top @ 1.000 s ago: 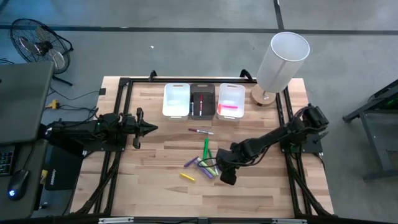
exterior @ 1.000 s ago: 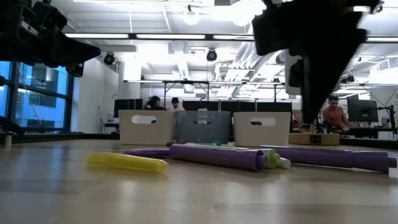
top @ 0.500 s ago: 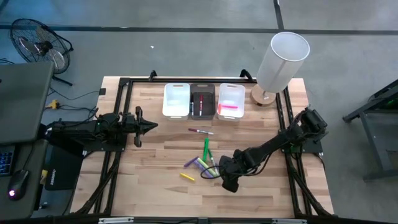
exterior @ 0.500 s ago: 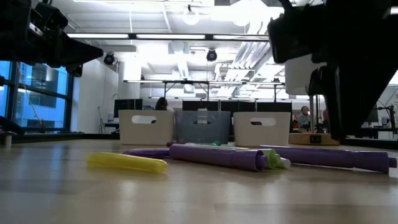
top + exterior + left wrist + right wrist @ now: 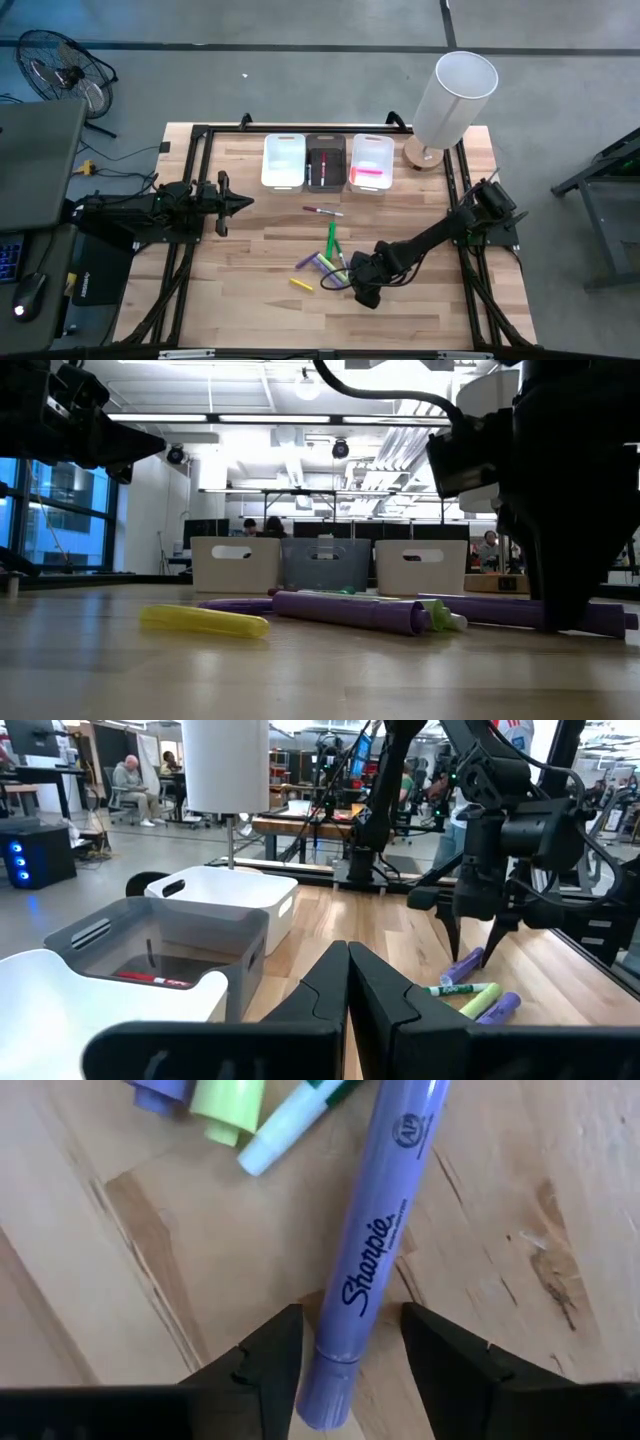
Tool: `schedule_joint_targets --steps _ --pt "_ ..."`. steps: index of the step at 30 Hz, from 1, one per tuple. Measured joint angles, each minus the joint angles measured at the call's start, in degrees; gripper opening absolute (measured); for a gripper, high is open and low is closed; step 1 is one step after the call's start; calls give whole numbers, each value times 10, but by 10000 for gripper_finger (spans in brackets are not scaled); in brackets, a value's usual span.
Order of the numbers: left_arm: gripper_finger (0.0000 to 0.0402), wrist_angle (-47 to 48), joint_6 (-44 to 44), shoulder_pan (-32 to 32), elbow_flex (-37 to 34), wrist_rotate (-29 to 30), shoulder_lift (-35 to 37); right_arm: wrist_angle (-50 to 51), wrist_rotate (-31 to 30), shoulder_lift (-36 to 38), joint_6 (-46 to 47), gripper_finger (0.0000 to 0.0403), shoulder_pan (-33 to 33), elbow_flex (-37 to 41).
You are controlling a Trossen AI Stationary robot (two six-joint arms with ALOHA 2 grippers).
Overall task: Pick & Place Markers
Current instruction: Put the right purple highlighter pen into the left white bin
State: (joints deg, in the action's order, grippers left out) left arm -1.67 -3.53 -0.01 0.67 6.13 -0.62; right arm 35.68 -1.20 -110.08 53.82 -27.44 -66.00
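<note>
Several markers lie in a loose heap point(image 5: 330, 262) on the wooden table, with a yellow one point(image 5: 301, 284) near it and a pink-purple one point(image 5: 323, 211) farther back. My right gripper point(image 5: 350, 1342) points straight down over a purple Sharpie marker point(image 5: 375, 1250), which lies flat on the table. It is open, with one finger on each side of the marker's lower part and only narrow gaps between. The low view shows its tips point(image 5: 560, 622) down at that marker point(image 5: 520, 612). My left gripper point(image 5: 348, 970) waits shut at the table's left, pointing level.
Three bins stand in a row at the far side: a white one point(image 5: 283, 160), a dark one point(image 5: 325, 163) and a white one point(image 5: 371, 162) holding pink markers. A white lamp point(image 5: 455, 95) stands at the far right. A green marker point(image 5: 300, 1115) and highlighters lie beside the purple one.
My right gripper has come down over the heap and a little toward the table's near edge, until its fingertips reach table height around the purple marker. The markers have kept their places.
</note>
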Motion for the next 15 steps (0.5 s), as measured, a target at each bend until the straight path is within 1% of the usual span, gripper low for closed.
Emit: schedule_joint_targets --steps 5,11,12,15 --pt "1 1 0 0 0 0 0 8 -16 -7 2 125 0 0" --pt "1 1 0 0 0 0 0 16 -12 -8 2 62 0 1" --pt "1 1 0 0 0 0 0 16 -12 -8 2 55 0 1" --pt "1 1 -3 0 0 0 0 16 -10 -8 2 55 0 1"
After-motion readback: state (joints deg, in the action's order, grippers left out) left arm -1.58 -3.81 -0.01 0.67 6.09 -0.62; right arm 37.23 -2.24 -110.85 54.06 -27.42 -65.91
